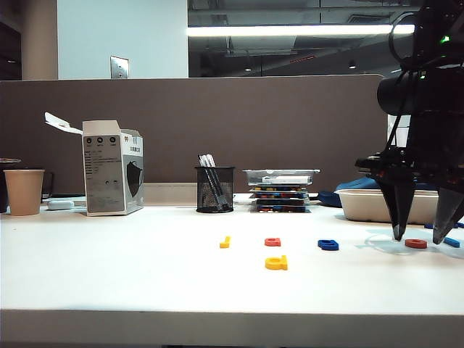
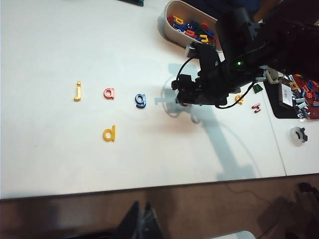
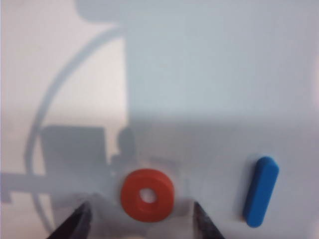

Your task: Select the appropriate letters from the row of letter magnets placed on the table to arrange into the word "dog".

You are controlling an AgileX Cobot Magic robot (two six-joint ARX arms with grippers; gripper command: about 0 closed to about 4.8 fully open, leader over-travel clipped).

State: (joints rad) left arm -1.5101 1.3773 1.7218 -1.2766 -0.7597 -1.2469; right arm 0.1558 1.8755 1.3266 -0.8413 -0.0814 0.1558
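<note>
Right gripper spread wide astride red "o" well in from table edge; left gripper barely in sight.

Right gripper low at the right side, pointing down, tips close to the table. Two dark fingers spread wide apart, one on each side of the red "o", not touching it. Black right arm bent over from above, with a small green light on. Fingertips just in sight in the right wrist view, far apart from each other. Left gripper high up, only dark tips in sight at the edge of the left wrist view; closed.
</note>
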